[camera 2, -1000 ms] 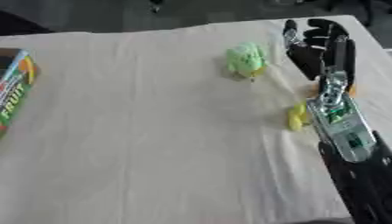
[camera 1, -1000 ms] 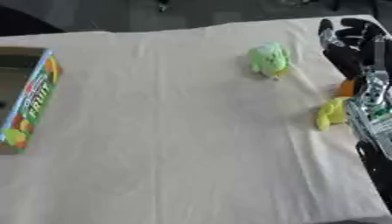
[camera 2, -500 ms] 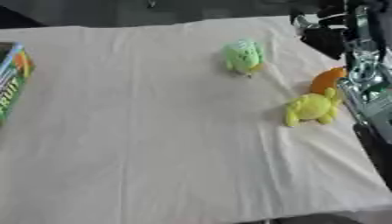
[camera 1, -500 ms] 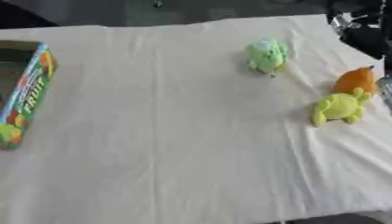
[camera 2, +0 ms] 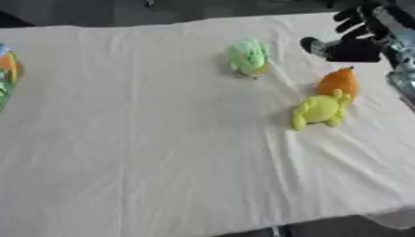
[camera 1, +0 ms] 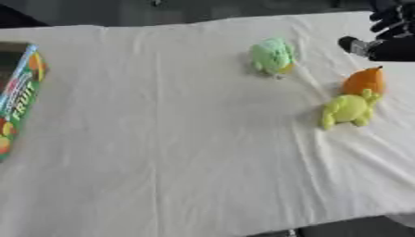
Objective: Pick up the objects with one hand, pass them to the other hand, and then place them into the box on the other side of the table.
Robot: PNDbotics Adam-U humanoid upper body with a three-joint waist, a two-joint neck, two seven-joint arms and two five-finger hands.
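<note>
Three soft toys lie on the right half of the cloth-covered table: a pale green one (camera 1: pixel 272 55) toward the back, an orange one (camera 1: pixel 364 81) and a yellow-green one (camera 1: pixel 349 109) touching it just in front. My right hand (camera 2: pixel 353 38) hovers at the upper right, above and behind the orange toy, with its fingers spread and nothing in them. The colourful fruit-printed box (camera 1: pixel 18 95) stands at the left edge of the table. My left hand does not show in either view.
A cream cloth (camera 1: pixel 178 139) with light wrinkles covers the table. The table's front edge runs along the bottom, with dark floor beyond it (camera 1: pixel 348 229). The far edge lies along the top.
The camera has shifted. My right arm has lifted away from the right edge toward the upper right, uncovering the orange and yellow-green toys. The toys have not moved.
</note>
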